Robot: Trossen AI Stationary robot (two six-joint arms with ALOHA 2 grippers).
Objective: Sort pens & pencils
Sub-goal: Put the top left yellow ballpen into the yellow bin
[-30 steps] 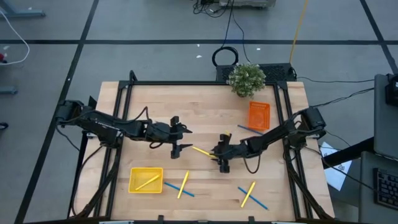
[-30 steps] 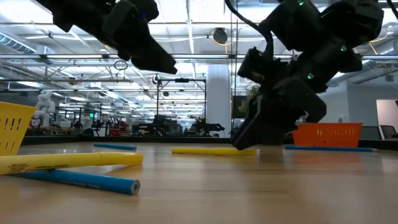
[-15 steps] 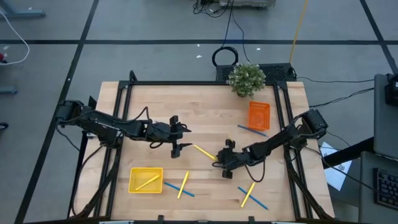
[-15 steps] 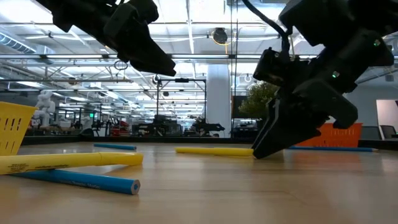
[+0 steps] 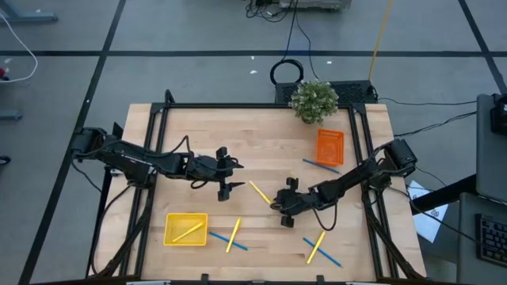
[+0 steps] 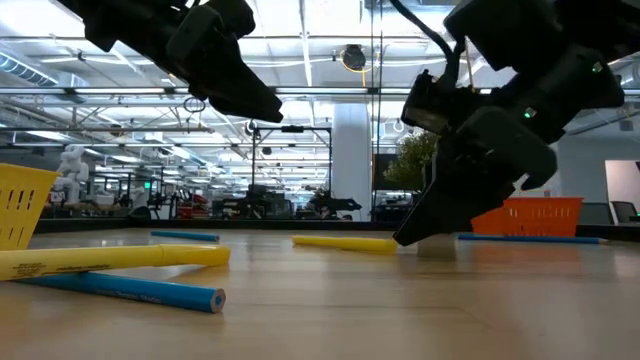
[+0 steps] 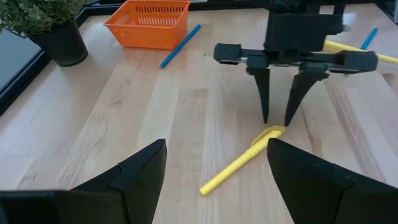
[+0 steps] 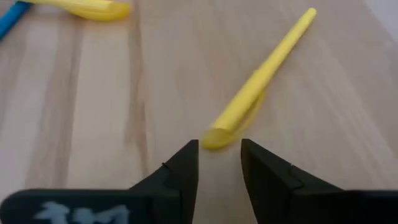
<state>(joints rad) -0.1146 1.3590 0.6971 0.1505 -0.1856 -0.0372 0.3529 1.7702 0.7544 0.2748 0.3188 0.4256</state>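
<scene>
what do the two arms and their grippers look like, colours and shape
Both arms are black, slim and jointed, with thin black cables looping beside them. The right gripper has a wide black crossbar carrying two narrow fingers that taper to points. The left gripper looks the same build, with broad black wedge-shaped fingers seen up close.

yellow tray point(image 6: 20, 205) cut off by the low view's edge, blue stick point(image 8: 11, 15) cropped at the right wrist view's edge, another yellow stick point(image 8: 87, 7) likewise cropped
</scene>
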